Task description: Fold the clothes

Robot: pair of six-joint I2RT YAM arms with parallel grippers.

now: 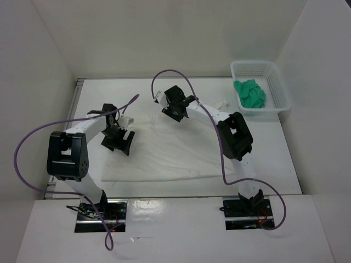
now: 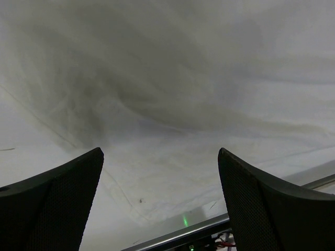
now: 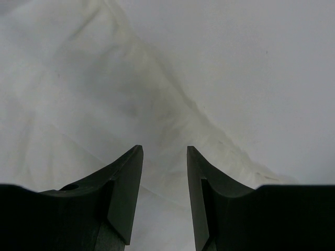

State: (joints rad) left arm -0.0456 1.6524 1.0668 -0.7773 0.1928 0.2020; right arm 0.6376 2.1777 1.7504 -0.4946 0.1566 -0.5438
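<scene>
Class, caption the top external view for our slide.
Left arm and right arm above the spread white garment; green cloth in basket.

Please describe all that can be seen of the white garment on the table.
The white garment is plain, thin, wrinkled fabric, spread nearly flat on the table. The left gripper is over its left part and the right gripper over its far edge; neither holds it.
</scene>
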